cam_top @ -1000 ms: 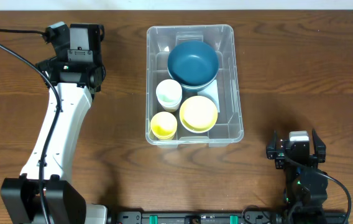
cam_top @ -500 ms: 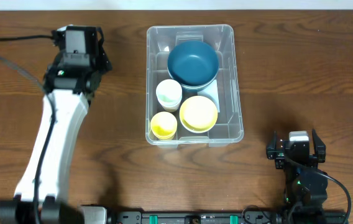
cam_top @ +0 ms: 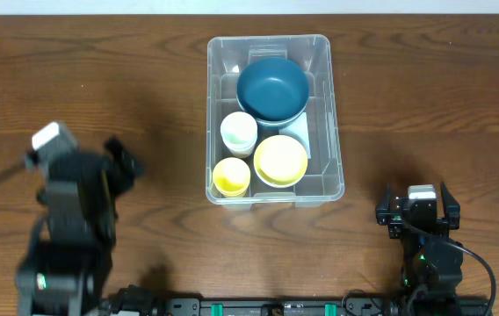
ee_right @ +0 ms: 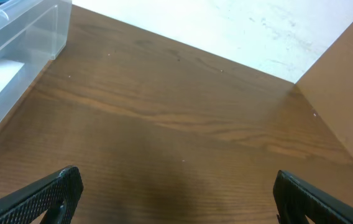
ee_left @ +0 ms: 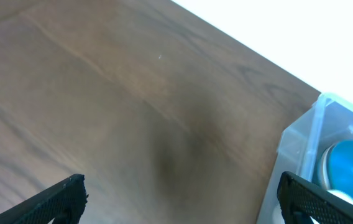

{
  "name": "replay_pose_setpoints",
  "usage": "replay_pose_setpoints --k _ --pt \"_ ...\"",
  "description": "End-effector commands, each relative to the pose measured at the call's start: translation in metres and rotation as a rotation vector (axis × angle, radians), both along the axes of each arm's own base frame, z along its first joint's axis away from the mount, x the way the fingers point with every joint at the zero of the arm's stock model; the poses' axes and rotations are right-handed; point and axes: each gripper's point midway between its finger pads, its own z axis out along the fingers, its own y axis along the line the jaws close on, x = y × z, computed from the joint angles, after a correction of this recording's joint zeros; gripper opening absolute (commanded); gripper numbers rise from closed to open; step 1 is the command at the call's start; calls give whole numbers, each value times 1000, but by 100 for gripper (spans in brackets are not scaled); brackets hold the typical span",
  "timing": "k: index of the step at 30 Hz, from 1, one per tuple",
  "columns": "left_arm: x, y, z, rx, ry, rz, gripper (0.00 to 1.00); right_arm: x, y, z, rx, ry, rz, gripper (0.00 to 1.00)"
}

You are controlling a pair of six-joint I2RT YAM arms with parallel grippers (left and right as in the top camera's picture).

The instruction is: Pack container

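Observation:
The clear plastic container [cam_top: 333, 114] stands at the middle back of the table. It holds a dark blue bowl [cam_top: 272, 89], a white cup [cam_top: 238, 133], a yellow bowl [cam_top: 280, 160] and a yellow cup [cam_top: 231, 175]. My left gripper [cam_top: 122, 164] is open and empty, well left of the container near the front left; its wrist view shows the container's corner [ee_left: 307, 137] and the blue bowl [ee_left: 350, 168]. My right gripper [cam_top: 418, 202] is open and empty at the front right, right of the container [ee_right: 21, 37].
Brown wooden table [cam_top: 425, 96]. A white wall edge [ee_right: 226, 31] lies beyond the table's far edge.
My left arm has pulled back from the far left of the table to the front left, blurred with motion. The right arm and the container's contents have not moved.

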Motion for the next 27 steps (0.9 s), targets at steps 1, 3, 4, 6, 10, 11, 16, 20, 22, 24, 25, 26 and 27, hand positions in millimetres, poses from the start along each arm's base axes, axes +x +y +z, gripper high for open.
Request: replay_pose_setpoints --k 1,3,4,6,10,11,16,20,22,24,25,26,27 --pt "-25 3 -27 -34 -51 25 98 0 0 -1 -10 4 2 99" --pt "-37 7 -37 -29 -99 40 98 0 0 -1 -10 4 2 99" --pt "-42 9 -40 -29 -122 45 98 0 0 -1 -10 4 2 99" --pt "-47 9 -45 -35 -167 45 98 0 0 -1 -10 4 2 99" --pt "-51 18 -70 -33 -177 107 98 0 0 -1 -10 4 2 99" --pt "-52 24 -81 -39 -166 159 98 0 0 -1 -10 4 2 99" --pt "-49 35 -127 -129 -172 321 98 0 0 -1 -10 4 2 99" --pt "-32 30 -138 -112 -208 268 98 0 0 -1 -10 4 2 99" --pt "-17 15 -137 -50 -210 116 98 0 0 -1 -10 4 2 99" --pt "-7 1 -138 -7 -213 -9 98 0 0 -1 -10 4 2 99" --pt "-3 -4 -139 5 -215 -45 98 0 0 -1 -10 4 2 99" --pt "-2 -5 -140 9 -218 -58 98 0 0 -1 -10 4 2 99" --pt "1 -8 -140 17 -222 -79 98 0 0 -1 -10 4 2 99"
